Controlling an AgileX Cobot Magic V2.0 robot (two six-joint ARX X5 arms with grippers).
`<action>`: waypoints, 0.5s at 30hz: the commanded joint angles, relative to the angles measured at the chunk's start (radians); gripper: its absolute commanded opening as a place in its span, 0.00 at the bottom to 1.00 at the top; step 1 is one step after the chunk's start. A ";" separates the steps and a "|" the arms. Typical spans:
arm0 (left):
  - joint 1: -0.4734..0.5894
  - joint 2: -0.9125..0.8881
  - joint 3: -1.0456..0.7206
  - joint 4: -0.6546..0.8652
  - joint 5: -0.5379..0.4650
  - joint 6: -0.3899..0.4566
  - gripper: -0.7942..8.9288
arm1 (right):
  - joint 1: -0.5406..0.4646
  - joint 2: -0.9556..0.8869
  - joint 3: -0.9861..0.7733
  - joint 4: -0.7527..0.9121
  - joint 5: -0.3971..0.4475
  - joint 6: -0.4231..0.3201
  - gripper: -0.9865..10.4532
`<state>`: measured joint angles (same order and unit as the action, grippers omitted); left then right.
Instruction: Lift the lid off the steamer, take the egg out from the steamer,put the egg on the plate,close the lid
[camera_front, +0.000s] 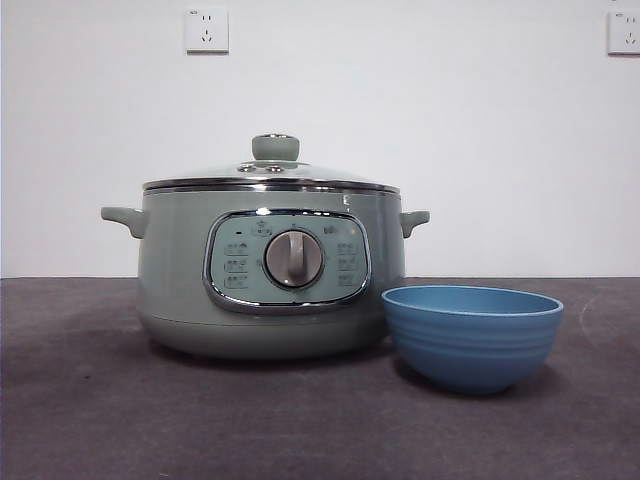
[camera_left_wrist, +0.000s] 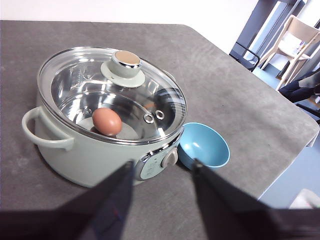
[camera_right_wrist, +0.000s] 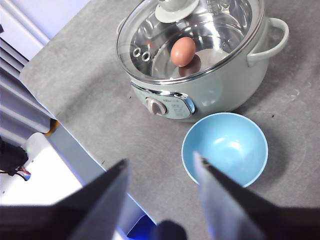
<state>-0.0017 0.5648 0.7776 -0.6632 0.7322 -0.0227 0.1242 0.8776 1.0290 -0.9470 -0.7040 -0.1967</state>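
The left hand hangs above the worktop with its two black jaws spread apart, holding and touching nothing; between them its view takes in the steamer's front and the plate. The right hand is likewise raised, jaws apart and empty, over the worktop's near edge, with the plate just beyond its jaws. Neither hand shows in the front view.

The plate sits upright, mouth up and empty, on the worktop in front of the steamer's right side, just beside its wall; whether they touch cannot be told.

The steamer stands upright, its dial panel facing the front camera and its two handles pointing out to left and right. The lid lies level and closed on the rim, its knob pointing straight up.

Through the glass the egg shows, brown, lying on the steel floor inside, off centre, toward the panel side. In the right wrist view its long axis looks roughly upright, but this cannot be told for certain.
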 joint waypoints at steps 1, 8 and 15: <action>0.002 0.000 0.019 0.021 0.004 -0.007 0.62 | 0.002 -0.001 0.003 0.003 -0.002 0.013 0.61; -0.004 0.098 0.124 0.068 0.004 -0.007 0.62 | 0.002 -0.001 0.003 0.003 -0.002 0.013 0.61; -0.087 0.272 0.267 0.137 -0.031 0.002 0.62 | 0.002 -0.001 0.003 0.015 -0.002 0.013 0.61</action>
<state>-0.0765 0.8188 1.0325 -0.5423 0.7097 -0.0261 0.1242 0.8776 1.0290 -0.9401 -0.7040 -0.1867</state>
